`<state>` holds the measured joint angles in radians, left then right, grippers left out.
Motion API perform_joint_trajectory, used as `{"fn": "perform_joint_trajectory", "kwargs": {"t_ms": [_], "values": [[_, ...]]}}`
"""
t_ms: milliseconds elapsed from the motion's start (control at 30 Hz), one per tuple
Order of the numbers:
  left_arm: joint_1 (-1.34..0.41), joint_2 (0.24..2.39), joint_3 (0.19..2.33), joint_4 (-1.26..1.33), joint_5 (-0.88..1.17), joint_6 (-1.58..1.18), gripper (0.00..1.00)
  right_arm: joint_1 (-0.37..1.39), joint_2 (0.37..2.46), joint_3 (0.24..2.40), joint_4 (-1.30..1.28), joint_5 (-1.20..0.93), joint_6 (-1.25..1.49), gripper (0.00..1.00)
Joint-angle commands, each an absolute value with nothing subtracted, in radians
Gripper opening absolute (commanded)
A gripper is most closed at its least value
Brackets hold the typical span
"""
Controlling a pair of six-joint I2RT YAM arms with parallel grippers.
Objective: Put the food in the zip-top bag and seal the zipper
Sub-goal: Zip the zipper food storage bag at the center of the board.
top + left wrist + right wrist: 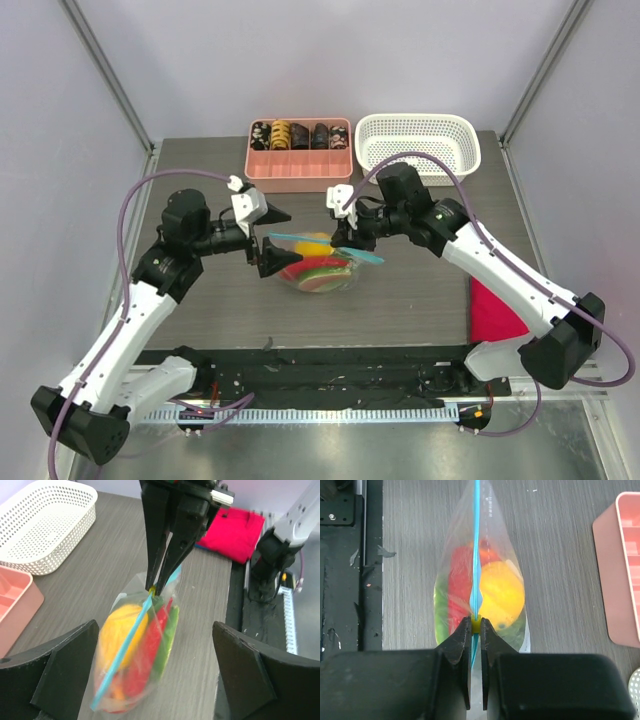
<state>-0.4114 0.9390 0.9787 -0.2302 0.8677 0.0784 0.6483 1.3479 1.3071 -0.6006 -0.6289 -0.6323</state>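
Right wrist view: the right end effector (475, 625) is clamped on the near end of the zipper (477, 540), whose long axis runs straight ahead of it, atop the zip-top bag (496, 545) of food (502, 592). At its far end the left end effector (155, 630) gapes wide, gripping nothing.

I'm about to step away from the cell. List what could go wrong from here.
1. Only the right tool pinches the zipper, at one end; the left tool stands open around the other end of the zip-top bag. The loaded bag could slip or sag sideways.
2. The zipper looks wavy just ahead of the right tool, so it may not be fully sealed there; the food could spill if the bag tips.
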Motion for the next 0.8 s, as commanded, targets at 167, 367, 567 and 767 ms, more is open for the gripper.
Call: {"fn": "perform_joint_trajectory", "kwargs": {"t_ms": [167,367,567,767], "values": [[-0.449,1.060,1.095,-0.449,0.905,0.556,0.88,0.680,1.304,1.318,-0.535,-0.652,-0.615,0.01],[-0.535,1.146,1.117,-0.511,0.781,0.708,0.68,0.709,1.299,1.324,-0.529,-0.646,-0.614,0.01],[-0.598,1.180,1.115,-0.528,0.697,0.727,0.48,0.730,1.298,1.330,-0.523,-0.609,-0.614,0.01],[-0.600,1.175,1.124,-0.590,0.637,0.701,0.00,0.738,1.269,1.293,-0.523,-0.545,-0.652,0.01]]}}
